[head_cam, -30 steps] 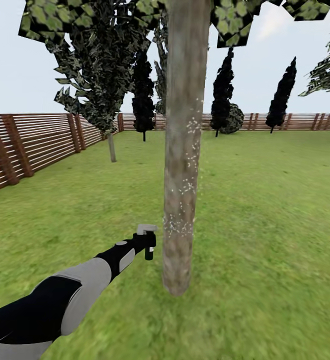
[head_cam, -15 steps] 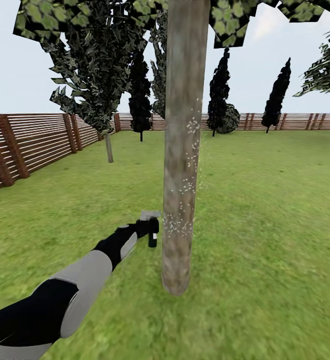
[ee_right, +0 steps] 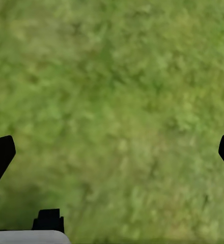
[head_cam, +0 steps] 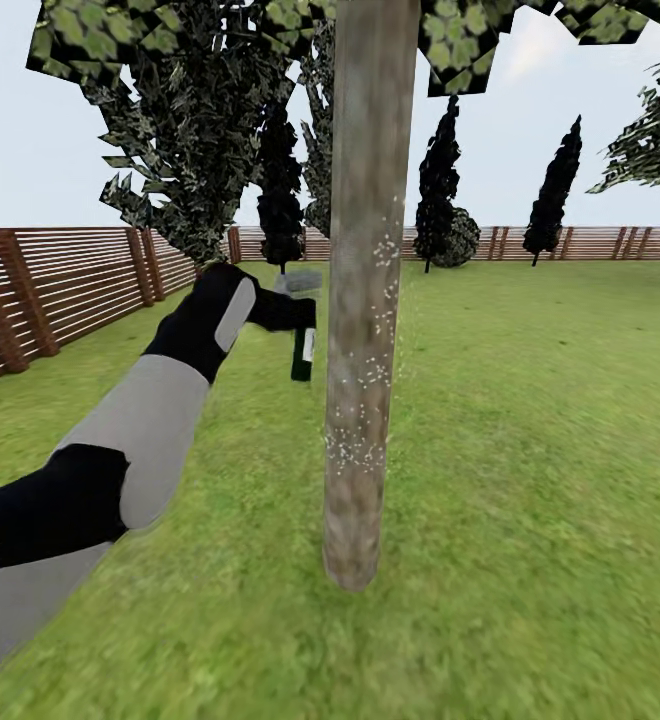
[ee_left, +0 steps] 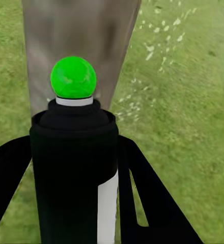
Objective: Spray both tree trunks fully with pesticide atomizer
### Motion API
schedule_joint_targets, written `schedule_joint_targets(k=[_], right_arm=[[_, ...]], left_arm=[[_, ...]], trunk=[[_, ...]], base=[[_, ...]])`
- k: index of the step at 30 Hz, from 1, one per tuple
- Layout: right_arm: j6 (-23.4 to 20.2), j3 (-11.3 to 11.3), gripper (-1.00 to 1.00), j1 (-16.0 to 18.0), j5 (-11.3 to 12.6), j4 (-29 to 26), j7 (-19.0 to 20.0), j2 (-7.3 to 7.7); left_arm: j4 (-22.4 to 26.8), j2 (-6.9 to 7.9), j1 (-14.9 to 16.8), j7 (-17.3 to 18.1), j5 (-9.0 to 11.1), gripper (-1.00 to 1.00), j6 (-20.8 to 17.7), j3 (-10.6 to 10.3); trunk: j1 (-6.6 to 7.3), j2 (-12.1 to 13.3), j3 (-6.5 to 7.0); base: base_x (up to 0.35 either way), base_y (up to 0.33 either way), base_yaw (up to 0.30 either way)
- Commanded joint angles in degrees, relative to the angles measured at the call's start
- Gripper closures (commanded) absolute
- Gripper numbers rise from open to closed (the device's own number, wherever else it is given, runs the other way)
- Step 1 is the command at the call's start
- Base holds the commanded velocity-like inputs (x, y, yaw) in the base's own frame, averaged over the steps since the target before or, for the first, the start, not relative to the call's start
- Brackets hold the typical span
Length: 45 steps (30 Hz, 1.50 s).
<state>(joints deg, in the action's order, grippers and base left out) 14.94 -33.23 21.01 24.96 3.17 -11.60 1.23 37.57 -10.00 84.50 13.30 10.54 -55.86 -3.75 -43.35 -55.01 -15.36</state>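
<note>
A thick grey-brown tree trunk rises up the middle of the head view, dotted with white spray specks from its lower part up to fence height. My left gripper is shut on the pesticide atomizer, held upright just left of the trunk at mid height. In the left wrist view the atomizer's black body, white label and green spot sit between my fingers, with the trunk close behind. My right gripper hangs open over bare grass.
A brown slat fence bounds the lawn at left and along the back. A thinner tree stands near the left fence, and dark cypress-like trees line the far fence. Open lawn lies to the right of the trunk.
My left arm has lifted the atomizer from low beside the trunk up to mid height. The view shifted slightly early on.
</note>
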Motion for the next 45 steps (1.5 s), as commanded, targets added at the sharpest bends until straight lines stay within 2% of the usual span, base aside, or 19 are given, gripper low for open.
schedule_joint_targets(k=[1, 2, 4, 6, 7, 13, 19, 23, 25, 26, 27, 28, 30, 36, 40, 43, 45], right_arm=[[0.00, 0.00, -1.00, 0.00, 0.00, 0.00, 0.00, 0.00], [0.00, 0.00, -1.00, 0.00, 0.00, 0.00, 0.00, 0.00], [0.00, 0.00, -1.00, 0.00, 0.00, 0.00, 0.00, 0.00], [0.00, 0.00, -1.00, 0.00, 0.00, 0.00, 0.02, 0.00], [0.00, 0.00, -1.00, 0.00, 0.00, 0.00, 0.01, 0.00], [0.00, 0.00, -1.00, 0.00, 0.00, 0.00, 0.00, 0.24], [-0.09, 0.00, -1.00, 0.00, 0.00, 0.02, 0.08, 0.43], [-0.09, 0.00, -1.00, 0.00, 0.00, 0.00, 0.09, 0.38], [-0.09, 0.00, -1.00, 0.00, 0.00, 0.01, 0.09, 0.38], [-0.09, 0.00, -1.00, 0.00, 0.00, 0.00, 0.09, 0.37], [-0.09, 0.00, -1.00, 0.00, 0.00, 0.03, 0.09, 0.36], [-0.09, 0.00, -1.00, 0.00, 0.00, 0.01, 0.09, 0.36], [-0.09, 0.00, -1.00, 0.00, 0.00, 0.00, 0.09, 0.35], [-0.09, 0.00, -1.00, 0.00, 0.00, 0.00, 0.09, 0.36], [-0.09, 0.00, -1.00, 0.00, 0.00, 0.01, 0.09, 0.40], [-0.09, 0.00, -1.00, 0.00, 0.00, 0.03, 0.09, 0.39], [-0.09, 0.00, -1.00, 0.00, 0.00, 0.02, 0.09, 0.39]], left_arm=[[-0.03, 0.00, 1.30, -0.02, 0.01, 1.00, -0.25, 0.11], [-0.03, 0.00, 2.46, -0.03, 0.01, 1.00, -0.38, 0.53], [-0.39, 0.00, 5.06, 0.02, -0.01, 1.00, -0.51, 4.16], [-2.86, 0.00, 8.14, 0.04, 0.00, 1.00, -0.54, 5.63], [-5.45, 0.00, 11.26, 0.05, 0.00, 1.00, -0.56, 6.23], [-11.47, 0.00, 22.33, 0.05, 0.01, 1.00, -0.57, 6.65], [-14.01, 0.00, 28.79, -0.03, 0.01, 1.00, -0.57, 6.74], [-14.18, 0.00, 30.33, -0.03, 0.01, 1.00, -0.58, 7.36], [-14.24, 0.00, 30.43, 0.00, 0.51, 1.00, -0.59, 10.50], [-14.25, 0.00, 30.44, 0.02, 1.44, 1.00, -0.60, 11.27], [-14.29, 0.00, 30.45, 0.04, 5.58, 1.00, -0.58, 12.18], [-14.35, 0.00, 30.46, 0.05, 7.47, 1.00, -0.57, 12.40], [-15.56, 0.00, 30.46, 0.05, 8.97, 1.00, -0.57, 12.57], [-20.91, 0.00, 30.46, -0.24, 9.35, 1.00, -0.38, 12.61], [-26.77, 0.00, 30.46, -0.22, 9.29, 1.00, -0.05, 12.33], [-33.56, 0.00, 30.43, -0.21, 9.23, 1.00, 3.68, 12.36], [-34.78, 0.00, 30.36, -0.21, 7.69, 1.00, 4.49, 12.31]], trunk=[[0.00, 0.01, -0.01], [0.00, 0.01, -0.01], [0.00, 0.01, -0.01], [0.00, 0.01, -0.01], [0.00, 0.01, -0.01], [0.00, 0.01, -0.01], [0.00, 0.01, -0.01], [0.00, 0.01, -0.01], [0.00, 0.01, -0.01], [0.00, 0.01, -0.01], [0.00, 0.01, -0.01], [0.00, 0.01, -0.01], [0.00, 0.01, -0.01], [0.00, 0.01, -0.01], [0.00, 0.01, -0.01], [0.00, 0.01, -0.01], [0.00, 0.01, -0.01]], base=[[0.000, 0.000, 0.000], [0.000, 0.000, 0.000], [0.000, 0.000, 0.000], [0.000, 0.000, 0.000], [0.000, 0.000, 0.000], [0.000, 0.000, 0.000], [0.000, 0.000, 0.000], [0.000, 0.000, 0.000], [0.000, 0.000, 0.000], [0.000, 0.000, 0.000], [0.000, 0.000, 0.000], [0.000, 0.000, 0.000], [0.000, 0.000, 0.000], [0.000, 0.000, 0.000], [0.000, 0.000, 0.000], [0.000, 0.000, 0.000], [0.000, 0.000, 0.000]])
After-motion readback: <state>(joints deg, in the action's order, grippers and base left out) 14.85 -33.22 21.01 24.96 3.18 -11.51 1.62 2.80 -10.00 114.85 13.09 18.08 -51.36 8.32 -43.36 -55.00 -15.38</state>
